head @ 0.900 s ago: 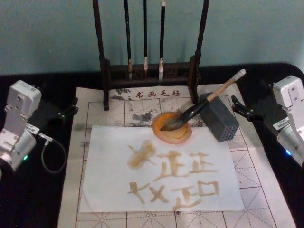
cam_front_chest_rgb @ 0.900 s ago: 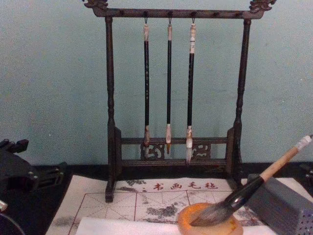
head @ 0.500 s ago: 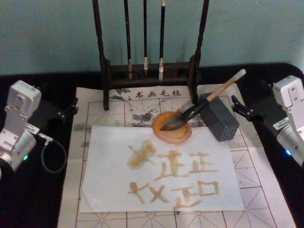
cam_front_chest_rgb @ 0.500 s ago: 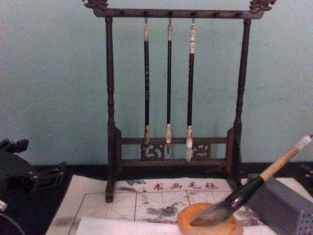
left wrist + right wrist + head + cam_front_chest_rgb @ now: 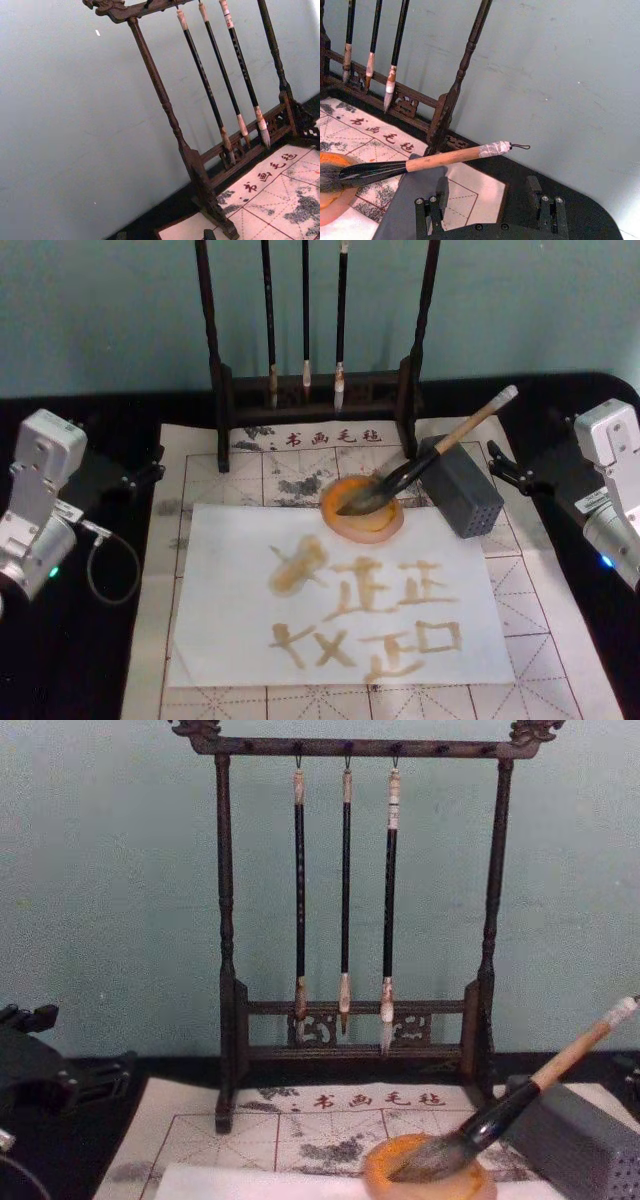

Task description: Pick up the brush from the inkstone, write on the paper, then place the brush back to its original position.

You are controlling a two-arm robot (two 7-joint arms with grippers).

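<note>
The brush point(image 5: 470, 428) lies unheld, its bristles in the orange inkstone point(image 5: 385, 528) and its handle leaning on a grey perforated block point(image 5: 465, 495). In the right wrist view the brush point(image 5: 445, 158) crosses just beyond my right gripper point(image 5: 487, 215), which stands open and empty. The white paper point(image 5: 230, 580) lies in front of the inkstone and carries several amber brush strokes. At the table's left edge my left gripper point(image 5: 145, 468) is parked, open and far from the brush. My right gripper point(image 5: 508, 468) sits at the right edge, a short way right of the block.
A dark wooden brush stand point(image 5: 310, 390) with three slim hanging brushes stands behind the inkstone. A cream felt mat point(image 5: 560, 640) with red grid lines lies under everything. A grey cable point(image 5: 110, 570) loops beside the left arm.
</note>
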